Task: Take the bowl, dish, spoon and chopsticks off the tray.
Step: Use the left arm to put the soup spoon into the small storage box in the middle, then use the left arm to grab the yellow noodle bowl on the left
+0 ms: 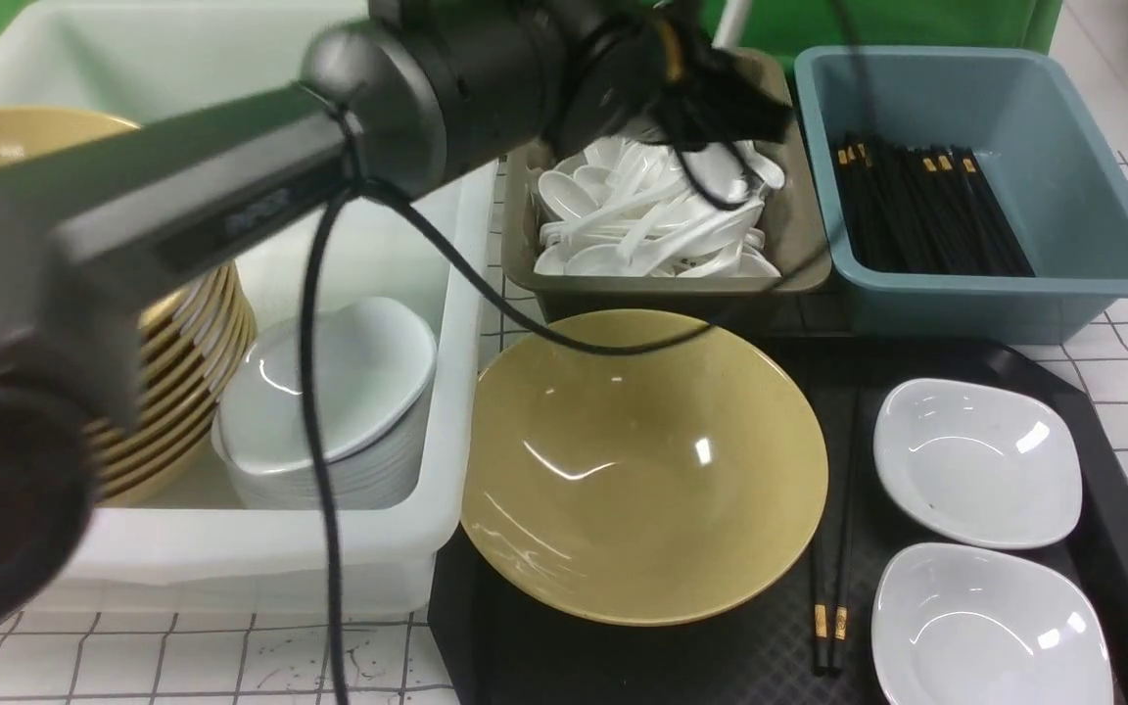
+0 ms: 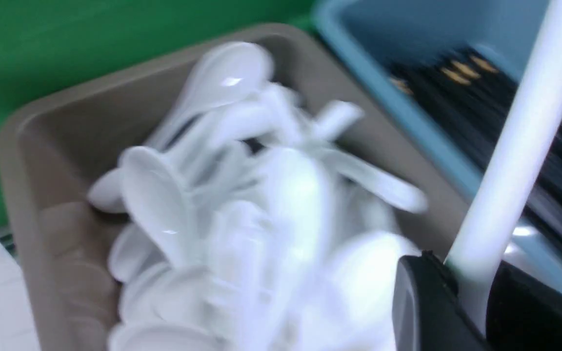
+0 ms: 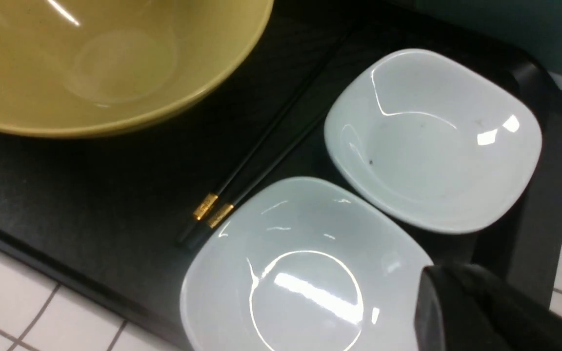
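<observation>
L arm [image 1: 182, 196] crossed the front frame from lower left to upper ctr, big and blurred, w/ L pincer [image 1: 721, 98] over the brown tub [image 1: 662, 286] of white spoons [image 1: 642, 225]. Pincer was narrow: black fingers [image 2: 422, 302] clamped either side of the spoon [image 2: 515, 146], its white handle sticking out past them and, in front view, poking up at the top edge. At lower ctr the bowl [image 1: 642, 460] sat on the tray [image 1: 623, 666]. Just right of it the chopsticks [image 1: 833, 548] lay side by side on the tray floor, btwn bowl and two white dishes, gold bands toward the bottom edge. At lower right the far dish [image 1: 975, 460] and near dish [image 1: 990, 627] sat nearly touching. R pincer [image 3: 461, 312] showed only as a black tip over the near dish's corner in its wrist view; pinched shut. White tub [image 1: 231, 558] at left held a stack of yellow bowls [image 1: 182, 352] and a stack of white dishes [image 1: 329, 392]; blue tub [image 1: 995, 313], upper right, held black sticks [image 1: 926, 206].
</observation>
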Action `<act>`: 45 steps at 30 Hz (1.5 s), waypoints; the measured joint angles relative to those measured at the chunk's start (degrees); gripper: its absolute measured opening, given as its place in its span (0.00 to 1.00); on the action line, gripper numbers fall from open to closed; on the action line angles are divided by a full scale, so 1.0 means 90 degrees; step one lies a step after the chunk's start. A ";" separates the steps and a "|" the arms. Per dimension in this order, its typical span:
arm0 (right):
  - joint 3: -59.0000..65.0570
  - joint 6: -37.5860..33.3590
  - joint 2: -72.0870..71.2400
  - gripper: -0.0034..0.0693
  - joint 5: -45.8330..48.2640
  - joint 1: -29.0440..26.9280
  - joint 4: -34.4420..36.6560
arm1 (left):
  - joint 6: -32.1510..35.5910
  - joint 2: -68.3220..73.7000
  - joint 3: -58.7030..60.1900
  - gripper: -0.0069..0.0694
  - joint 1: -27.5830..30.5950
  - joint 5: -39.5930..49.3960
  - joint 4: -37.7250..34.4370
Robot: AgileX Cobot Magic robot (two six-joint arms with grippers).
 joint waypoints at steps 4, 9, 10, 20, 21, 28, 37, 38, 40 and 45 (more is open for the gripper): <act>0.0000 0.0000 0.0000 0.11 0.0000 0.0000 0.0000 | -0.0143 0.0363 0.0033 0.40 0.0303 -0.0172 0.0066; 0.0000 0.0000 0.0000 0.11 0.0000 0.0000 0.0006 | -0.0275 0.0159 0.0039 0.61 0.0397 0.0493 -0.0107; 0.0000 0.0000 0.0000 0.11 0.0006 0.0000 0.0006 | -0.0239 -0.0122 0.0039 0.60 0.0280 0.1087 -0.0357; 0.0000 0.0000 0.0000 0.11 0.0000 0.0000 0.0017 | 0.1579 -0.0570 0.0511 0.10 -0.1478 0.4302 -0.1143; 0.0000 0.0000 0.0000 0.11 0.0000 0.0000 0.0017 | 0.1590 -0.0528 0.0589 0.10 -0.1529 0.4302 -0.1158; 0.0000 0.0000 0.0000 0.12 0.0000 0.0000 0.0028 | 0.2010 -0.0005 0.0821 0.08 -0.1898 0.3948 -0.2101; 0.0000 0.0000 0.0000 0.12 0.0000 0.0000 0.0043 | 0.3101 -0.0161 0.0150 0.16 -0.1881 0.3829 -0.3550; 0.0000 0.0000 0.0000 0.12 0.0000 0.0000 0.0043 | 0.3124 -0.0240 0.0039 0.21 -0.1833 0.3953 -0.3253; 0.0005 0.0000 0.0000 0.13 0.0000 0.0000 0.0043 | 0.3123 -0.0405 -0.0151 0.34 -0.1665 0.4269 -0.2451; 0.0005 -0.0002 0.0000 0.13 0.0000 0.0000 0.0045 | 0.2816 -0.0448 -0.0225 0.66 -0.1219 0.4877 -0.1300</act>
